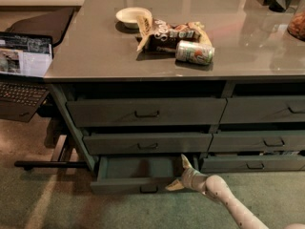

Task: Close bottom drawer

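1. the pale robot arm (228,202) comes in low from the right, over the green carpet (57,209).
2. its pale two-finger gripper (175,172) is at the right end of the drawer front, fingers spread apart, one up and one down-left.
3. the wide, flat, dark grey-green bottom drawer (119,186) sticks out, open, with its green floor showing.
4. the two taller grey-green drawers (147,143) above are shut.
5. on the shiny grey counter top (95,46) lie a green drink can (194,52), a dark snack bag (167,32) and a white bowl (131,16).
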`<state>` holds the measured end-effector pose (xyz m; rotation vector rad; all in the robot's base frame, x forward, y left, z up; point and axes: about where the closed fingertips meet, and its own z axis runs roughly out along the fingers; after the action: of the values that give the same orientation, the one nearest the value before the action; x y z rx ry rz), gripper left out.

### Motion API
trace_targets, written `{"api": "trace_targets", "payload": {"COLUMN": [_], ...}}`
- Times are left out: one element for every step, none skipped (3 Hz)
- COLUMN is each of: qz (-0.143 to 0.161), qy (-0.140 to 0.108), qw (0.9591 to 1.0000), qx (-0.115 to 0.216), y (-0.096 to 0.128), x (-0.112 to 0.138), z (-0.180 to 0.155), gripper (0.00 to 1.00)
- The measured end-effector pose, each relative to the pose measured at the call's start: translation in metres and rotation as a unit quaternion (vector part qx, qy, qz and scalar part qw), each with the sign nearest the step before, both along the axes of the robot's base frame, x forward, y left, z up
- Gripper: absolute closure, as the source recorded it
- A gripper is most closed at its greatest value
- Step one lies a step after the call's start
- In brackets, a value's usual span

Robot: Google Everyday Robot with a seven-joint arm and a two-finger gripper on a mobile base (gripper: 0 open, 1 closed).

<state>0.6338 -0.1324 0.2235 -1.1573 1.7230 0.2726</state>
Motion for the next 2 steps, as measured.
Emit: {"api": "trace_targets", "payload": {"qz": [-0.004, -0.005], "qy": [0.004, 0.003], "qw": [1.0000, 1.0000], "qx": [-0.003, 0.000], "y": [-0.0081, -0.0109], "x": [0.0128, 0.0197], "z": [-0.0128, -0.0203], "gripper": [0.00, 0.17]}}
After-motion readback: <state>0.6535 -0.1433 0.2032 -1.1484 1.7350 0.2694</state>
